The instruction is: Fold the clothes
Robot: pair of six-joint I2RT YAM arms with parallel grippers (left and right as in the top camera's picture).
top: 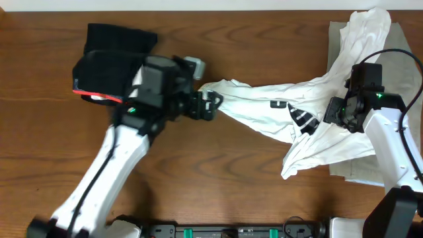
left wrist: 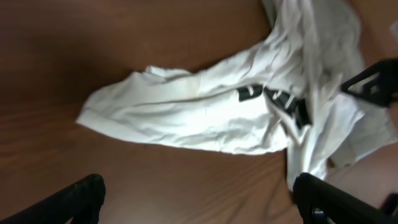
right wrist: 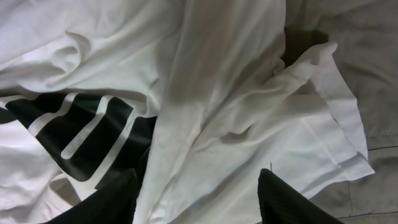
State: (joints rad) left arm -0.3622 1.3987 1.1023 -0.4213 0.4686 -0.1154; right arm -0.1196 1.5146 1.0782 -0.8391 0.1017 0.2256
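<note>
While white T-shirt [top: 258, 99] lies twisted, centre to upper right, no fold made (task barely begun). Left gripper [top: 211, 104] spread, empty, beside its frame-left tip; right gripper [top: 332, 116] spread over print. Black red-edged garment [top: 112, 53] upper left; grey-beige garment [top: 406, 73] beneath shirt, right.

- A dark brown wooden worktop [top: 251, 39] with visible grain fills the view.
- A pale strip [top: 198, 4] runs along its far edge.
- Soft, even light.
</note>
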